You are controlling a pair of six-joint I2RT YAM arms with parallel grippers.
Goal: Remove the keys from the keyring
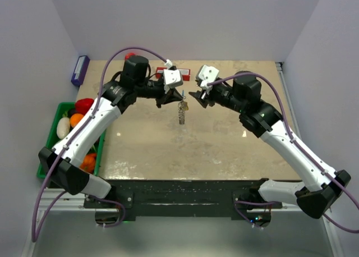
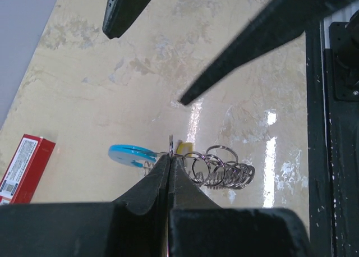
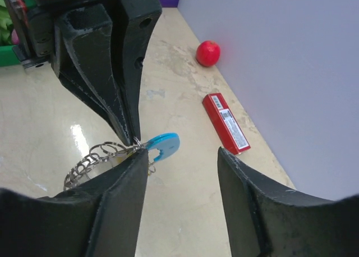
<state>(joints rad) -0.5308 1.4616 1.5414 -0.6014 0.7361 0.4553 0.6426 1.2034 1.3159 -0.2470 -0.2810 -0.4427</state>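
Keys [image 2: 187, 148]: one small brass-yellow piece in sight, lying against the links beside the pinch point in the left wrist view, not yet off the ring; small but visible from above. Keyring [image 2: 221, 168]: a loose run of silvery linked rings with a light-blue segment [image 2: 132, 155] at one end; hangs from a single pinched ring, apparently clear of the table [image 1: 146, 145], above its middle and between the two arms. Left claw [image 2: 170, 159]: closed, fingers pressed together on one thin ring of the keyring, carrying the whole bunch. Right claw [image 3: 184, 155]: open, nothing in it; one finger sits just beside the pinched ring and the blue segment; whether it touches them cannot be told. Also present: red box [image 3: 225, 123] lying flat near the back wall; red ball [image 3: 207, 53] beyond it; green basket [image 1: 60, 106] of assorted items at the left edge of the table. Progress, judged: the keyring is picked up and presented for a second grip, which looks like the only part done; no key is separated; the separation itself remains entirely, namely taking hold of the brass piece or its ring with the free claw, working it round and off the coil, and setting it down apart; early stage, well short of halfway.
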